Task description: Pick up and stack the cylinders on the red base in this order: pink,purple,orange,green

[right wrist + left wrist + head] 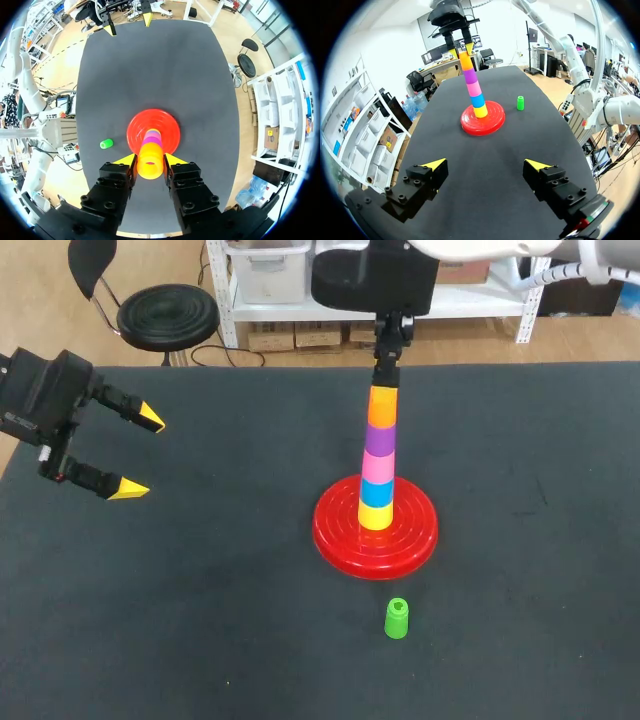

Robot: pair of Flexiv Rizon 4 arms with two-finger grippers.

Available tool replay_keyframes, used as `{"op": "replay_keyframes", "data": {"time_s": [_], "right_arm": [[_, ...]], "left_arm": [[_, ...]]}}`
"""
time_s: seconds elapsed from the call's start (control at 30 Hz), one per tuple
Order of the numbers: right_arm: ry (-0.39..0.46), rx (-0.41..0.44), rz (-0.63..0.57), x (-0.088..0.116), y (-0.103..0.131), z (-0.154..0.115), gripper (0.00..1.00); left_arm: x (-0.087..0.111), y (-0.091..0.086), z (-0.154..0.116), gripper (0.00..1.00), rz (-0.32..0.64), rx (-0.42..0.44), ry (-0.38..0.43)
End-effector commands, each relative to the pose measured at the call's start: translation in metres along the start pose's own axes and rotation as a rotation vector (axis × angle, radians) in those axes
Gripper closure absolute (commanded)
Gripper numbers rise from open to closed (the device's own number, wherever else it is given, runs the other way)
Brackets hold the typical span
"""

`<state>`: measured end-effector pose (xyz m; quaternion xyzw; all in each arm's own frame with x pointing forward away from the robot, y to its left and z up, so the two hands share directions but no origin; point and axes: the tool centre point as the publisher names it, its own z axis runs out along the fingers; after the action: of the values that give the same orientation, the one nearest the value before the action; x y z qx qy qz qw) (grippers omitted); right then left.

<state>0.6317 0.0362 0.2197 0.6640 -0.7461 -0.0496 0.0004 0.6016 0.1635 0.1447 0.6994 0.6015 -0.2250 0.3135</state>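
Note:
A red base (415,535) stands mid-table and carries a tall stack: yellow, blue, pink (376,467), purple (378,440), and an orange cylinder (381,412) on top. My right gripper (384,390) comes straight down over the stack. In the right wrist view, the right gripper (150,160) is shut on the orange cylinder (150,162), one finger on each side. A green cylinder (397,618) stands alone on the table in front of the base, also seen as the green cylinder (520,103) (106,144). My left gripper (140,454) hangs open and empty at the far left.
The dark table top (200,620) spreads wide around the base. The left gripper (486,163) faces the stack (472,85) and the red base (492,120) from a distance, with bare table between them.

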Motion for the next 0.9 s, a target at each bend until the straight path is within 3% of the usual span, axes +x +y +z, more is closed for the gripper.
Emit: {"op": "replay_keyframes", "data": {"time_s": [0.03, 0.07, 0.1, 0.13, 0.5, 0.9], "right_arm": [[-0.006, 0.001, -0.001, 0.000, -0.001, 0.005, 1.00], [-0.007, 0.003, -0.003, 0.000, 0.000, 0.005, 0.90], [-0.009, 0.006, -0.002, 0.000, 0.000, 0.004, 0.19], [-0.009, 0.007, -0.003, -0.001, 0.001, 0.004, 0.00], [-0.041, 0.045, 0.001, 0.001, 0.003, -0.012, 0.00], [-0.098, 0.210, 0.136, 0.041, 0.006, -0.038, 0.00]], "left_arm": [[0.001, -0.001, 0.000, 0.00, 0.004, -0.003, -0.004], [0.001, -0.001, 0.000, 0.00, 0.004, -0.003, -0.004], [0.001, -0.001, 0.000, 0.00, 0.004, -0.003, -0.004], [0.001, -0.001, 0.000, 0.00, 0.004, -0.003, -0.004], [0.001, -0.001, 0.000, 0.00, 0.004, -0.003, -0.004], [0.001, -0.001, 0.000, 0.00, 0.004, -0.003, -0.004]]}}
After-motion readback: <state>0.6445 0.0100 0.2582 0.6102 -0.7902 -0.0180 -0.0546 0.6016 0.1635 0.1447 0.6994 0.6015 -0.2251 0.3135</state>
